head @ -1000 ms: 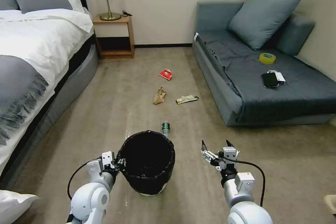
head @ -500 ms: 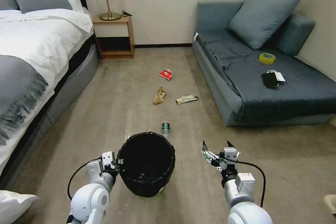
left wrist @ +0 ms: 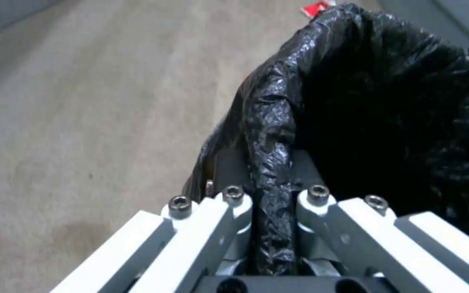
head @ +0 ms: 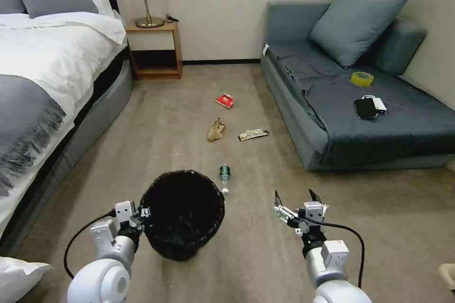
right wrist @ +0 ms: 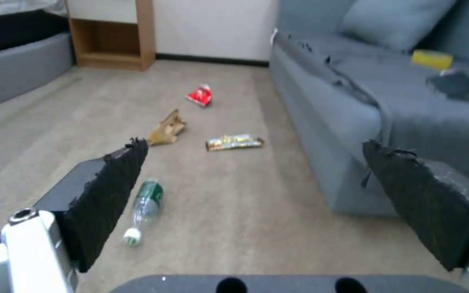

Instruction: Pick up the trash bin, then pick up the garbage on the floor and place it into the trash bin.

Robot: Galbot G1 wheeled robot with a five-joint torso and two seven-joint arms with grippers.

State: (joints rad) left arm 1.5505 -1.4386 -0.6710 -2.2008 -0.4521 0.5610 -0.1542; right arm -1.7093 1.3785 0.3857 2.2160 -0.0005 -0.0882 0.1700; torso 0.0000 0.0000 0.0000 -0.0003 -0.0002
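Left gripper [head: 142,213] pinches the rim of the trash bin [head: 182,215], near left and carried just off the carpet [head: 156,118], I judge. Right gripper [head: 295,197] hangs spread wide, near right. Next comes the bottle [head: 224,176], just beyond the bin: reach down and close. Bed [head: 42,71] left, sofa [head: 403,123] right.
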